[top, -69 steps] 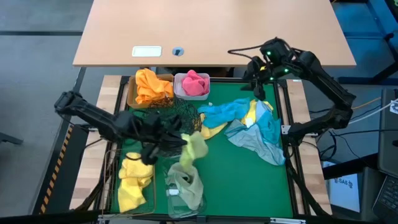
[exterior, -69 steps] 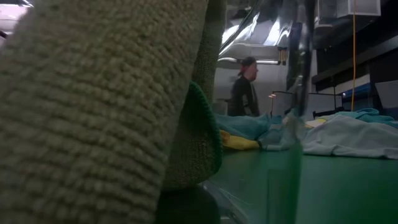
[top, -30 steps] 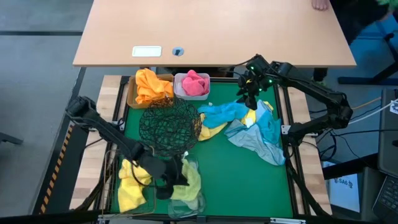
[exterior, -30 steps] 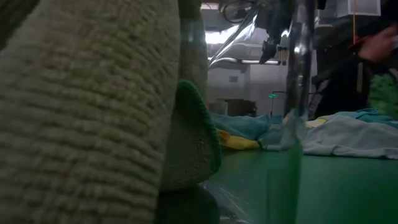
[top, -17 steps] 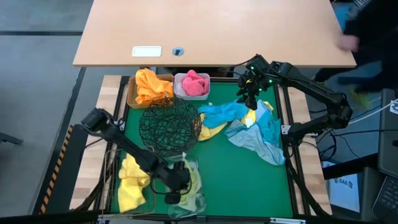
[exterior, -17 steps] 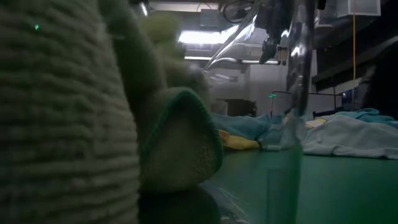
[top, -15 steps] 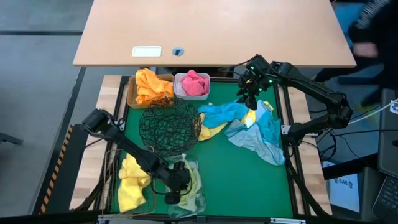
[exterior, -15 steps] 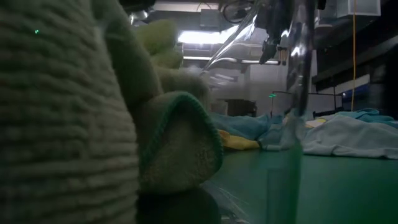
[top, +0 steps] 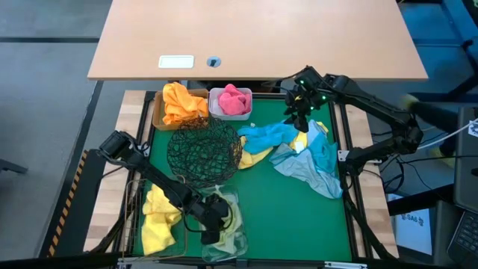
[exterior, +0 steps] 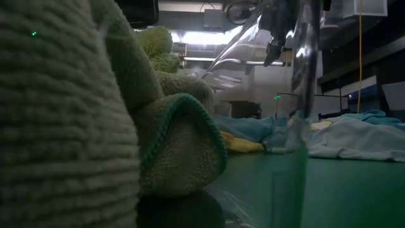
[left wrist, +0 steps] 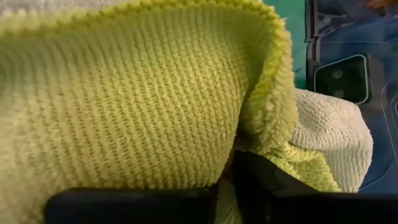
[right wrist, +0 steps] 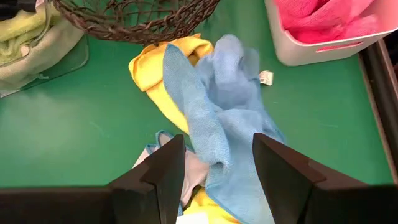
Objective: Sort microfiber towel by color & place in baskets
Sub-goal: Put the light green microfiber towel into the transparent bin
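Both arms are dark, near-black, built of slim straight links joined by thicker rounded joints. The right claw [top: 299, 113] has small green lights glowing on the wrist housing just behind it. Seen from its wrist, its two fingers [right wrist: 163, 176] are broad, matte black and angular, with flat inner faces and bevelled edges. The left claw [top: 211, 221] is a blocky black head; its fingers [left wrist: 130, 203] show as smooth, dark, flat bars with rounded ends.

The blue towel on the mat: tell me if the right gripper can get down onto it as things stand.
Probably yes. The right gripper is open above the blue towel, which lies on top of the loose pile with nothing over it. A yellow towel lies partly under it and might get pinched along with it.
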Controlling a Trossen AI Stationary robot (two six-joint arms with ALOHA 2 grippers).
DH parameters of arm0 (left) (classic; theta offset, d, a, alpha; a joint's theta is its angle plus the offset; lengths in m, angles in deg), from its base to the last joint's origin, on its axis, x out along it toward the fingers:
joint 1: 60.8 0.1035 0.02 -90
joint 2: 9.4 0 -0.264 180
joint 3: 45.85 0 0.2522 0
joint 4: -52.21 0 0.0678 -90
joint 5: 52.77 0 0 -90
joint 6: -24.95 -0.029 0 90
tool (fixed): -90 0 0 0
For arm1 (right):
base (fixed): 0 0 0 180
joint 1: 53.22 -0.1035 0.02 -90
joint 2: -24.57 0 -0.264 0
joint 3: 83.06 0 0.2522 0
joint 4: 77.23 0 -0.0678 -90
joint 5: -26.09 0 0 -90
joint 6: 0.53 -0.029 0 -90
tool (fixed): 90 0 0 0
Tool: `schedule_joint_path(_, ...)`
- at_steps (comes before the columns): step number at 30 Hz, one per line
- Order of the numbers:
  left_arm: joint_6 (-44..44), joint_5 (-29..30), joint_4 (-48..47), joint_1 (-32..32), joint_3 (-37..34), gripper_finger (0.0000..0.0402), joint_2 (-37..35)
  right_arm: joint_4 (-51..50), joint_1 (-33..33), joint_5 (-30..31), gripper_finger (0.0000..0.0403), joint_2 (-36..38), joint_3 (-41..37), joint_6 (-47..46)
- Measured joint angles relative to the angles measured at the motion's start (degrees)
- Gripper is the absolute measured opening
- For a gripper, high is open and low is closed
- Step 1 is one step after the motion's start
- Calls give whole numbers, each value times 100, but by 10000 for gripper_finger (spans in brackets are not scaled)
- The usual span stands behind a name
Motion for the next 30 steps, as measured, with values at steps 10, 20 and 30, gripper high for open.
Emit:
schedule_joint_path(10, 160, -279, 18, 0, 0, 115, 0, 1253, 0, -66, 188, -13, -1165, 167)
schedule_joint_path(20, 259, -652, 33, 50, -7, 115, -75, 3030, -1, 6, 188, -15, -2513, 313)
schedule_joint_path(30, 127, -649, 41, 50, -7, 115, -597, 3707, -1, 238, 188, -15, -3229, 321)
